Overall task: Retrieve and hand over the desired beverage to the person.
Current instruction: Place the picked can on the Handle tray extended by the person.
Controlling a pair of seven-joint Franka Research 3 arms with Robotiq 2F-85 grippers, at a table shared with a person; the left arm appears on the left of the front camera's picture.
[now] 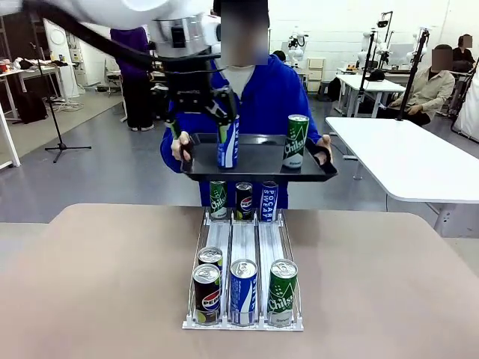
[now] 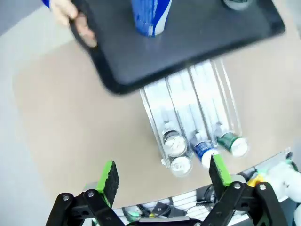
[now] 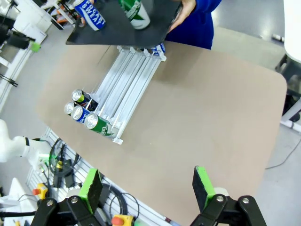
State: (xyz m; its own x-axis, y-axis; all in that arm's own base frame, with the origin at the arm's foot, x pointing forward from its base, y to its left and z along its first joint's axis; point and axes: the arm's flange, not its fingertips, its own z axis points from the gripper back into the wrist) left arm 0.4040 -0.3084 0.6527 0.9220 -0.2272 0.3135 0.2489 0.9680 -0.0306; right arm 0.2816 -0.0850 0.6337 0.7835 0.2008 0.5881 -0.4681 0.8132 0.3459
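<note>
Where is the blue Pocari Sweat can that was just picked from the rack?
In the front view the blue can stands upright on the black tray the person holds, toward the tray's left, with the left gripper open and clear of it; a green can stands at right.

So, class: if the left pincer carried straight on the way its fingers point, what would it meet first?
Probably the can rack on the table; the open left pincer points there, though depth is unclear.

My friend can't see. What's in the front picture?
A person in blue holds a black tray with a blue can and a green can. The open left gripper hangs above the blue can.
</note>
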